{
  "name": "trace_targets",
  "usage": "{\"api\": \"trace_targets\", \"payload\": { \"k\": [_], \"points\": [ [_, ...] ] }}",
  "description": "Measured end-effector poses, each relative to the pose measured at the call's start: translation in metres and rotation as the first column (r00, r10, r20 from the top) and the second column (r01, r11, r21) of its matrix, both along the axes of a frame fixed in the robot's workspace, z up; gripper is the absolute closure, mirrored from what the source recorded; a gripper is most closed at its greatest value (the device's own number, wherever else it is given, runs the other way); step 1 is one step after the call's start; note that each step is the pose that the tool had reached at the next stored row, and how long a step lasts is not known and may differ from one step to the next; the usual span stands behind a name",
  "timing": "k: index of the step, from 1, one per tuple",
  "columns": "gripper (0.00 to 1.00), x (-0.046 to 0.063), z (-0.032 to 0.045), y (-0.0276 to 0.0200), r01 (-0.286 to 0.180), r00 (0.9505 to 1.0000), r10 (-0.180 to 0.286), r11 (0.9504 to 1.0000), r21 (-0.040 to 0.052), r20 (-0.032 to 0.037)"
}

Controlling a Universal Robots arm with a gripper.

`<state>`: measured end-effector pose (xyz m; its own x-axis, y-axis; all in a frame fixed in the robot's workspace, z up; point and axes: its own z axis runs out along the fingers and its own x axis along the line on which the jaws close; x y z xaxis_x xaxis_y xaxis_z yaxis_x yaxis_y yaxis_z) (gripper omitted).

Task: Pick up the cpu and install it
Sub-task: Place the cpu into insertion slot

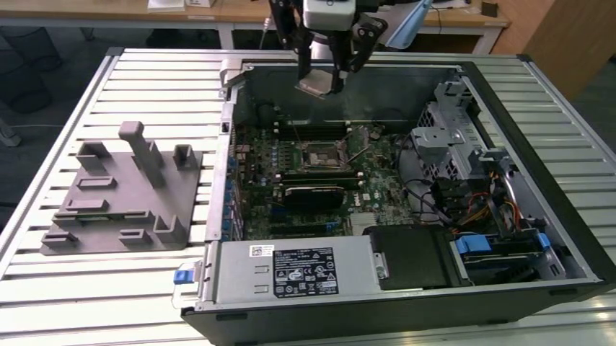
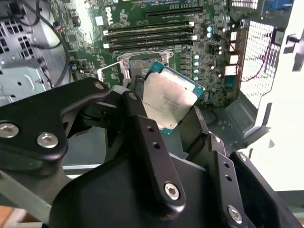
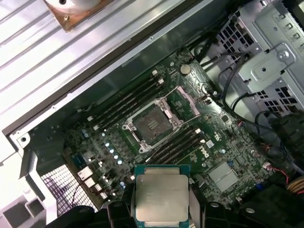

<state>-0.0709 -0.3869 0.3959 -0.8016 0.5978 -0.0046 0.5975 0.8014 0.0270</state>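
Note:
My gripper (image 1: 319,83) is shut on the cpu (image 1: 316,86), a small flat square chip with a silvery top and green rim, held in the air above the far side of the open computer case. In both wrist views the cpu (image 2: 167,99) (image 3: 160,199) sits clamped between the black fingers (image 2: 142,123). Below it lies the green motherboard (image 1: 380,191) with its open cpu socket (image 3: 151,122) (image 1: 319,156), the socket's metal load frame swung up. In the second wrist view the chip covers only a corner of the socket.
A grey plastic fixture (image 1: 125,194) with upright posts stands on the slatted table at the exterior view's left. Inside the case are a black finned block (image 1: 310,193), drive cages (image 1: 457,122), cables (image 1: 438,194) and the power supply (image 1: 288,270). Desks stand behind.

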Motion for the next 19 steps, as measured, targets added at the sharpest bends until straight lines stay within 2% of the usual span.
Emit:
{"api": "trace_targets", "payload": {
  "k": [5,10,15,19],
  "points": [
    [0.46,0.0000,-0.0006,0.0004,0.071,0.9975,-0.071,0.9975,0.0000,0.0000],
    [0.46,0.0000,-0.0014,0.0008,0.143,0.9897,-0.143,0.9897,0.0000,0.0000],
    [0.46,0.0000,-0.0023,0.0010,0.215,0.9767,-0.215,0.9767,0.0000,0.0000],
    [0.46,0.0000,-0.0032,0.0012,0.273,0.9619,-0.273,0.9619,0.0000,-0.0001]
  ]
}}
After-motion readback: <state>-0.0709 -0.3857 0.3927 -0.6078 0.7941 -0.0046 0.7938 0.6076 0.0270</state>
